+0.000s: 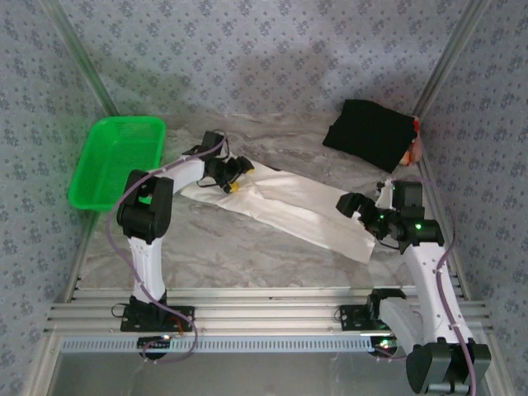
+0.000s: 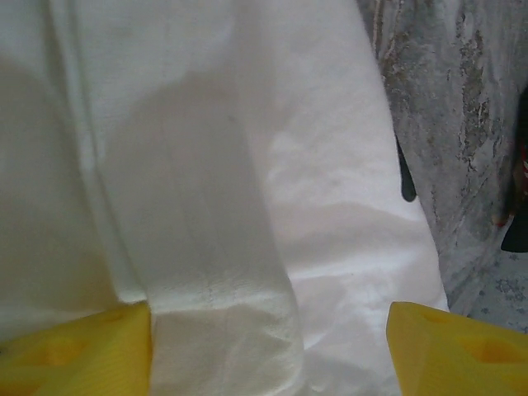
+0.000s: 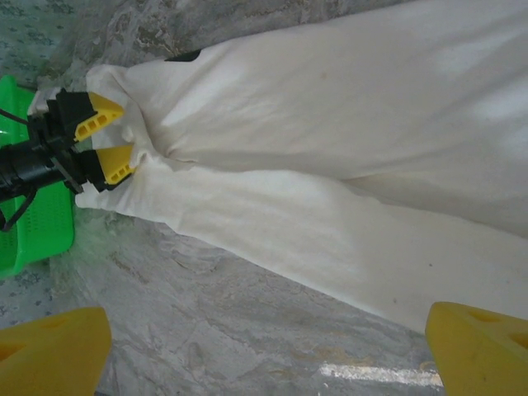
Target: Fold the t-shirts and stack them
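The off-white t-shirt [image 1: 297, 210] lies folded into a long strip that runs from the back left to the front right of the table. My left gripper [image 1: 241, 175] is down on its far left end. Its yellow fingers [image 2: 74, 351] stand apart, astride a raised fold of the cloth [image 2: 223, 330], so my left gripper [image 2: 268, 355] is open. From the right wrist, my left gripper [image 3: 115, 136] has cloth bunched between its fingers. My right gripper [image 1: 346, 205] hovers open over the strip's near right end, and between its fingertips [image 3: 268, 346] is bare table. The black t-shirt [image 1: 367, 132] lies folded at the back right.
A green plastic basket [image 1: 115, 161] stands at the back left, close beside my left arm. The marble-patterned tabletop [image 1: 231, 247] lies bare in front of the shirt. Patterned walls close in the back and sides. A small black mark [image 3: 183, 56] shows on the white cloth.
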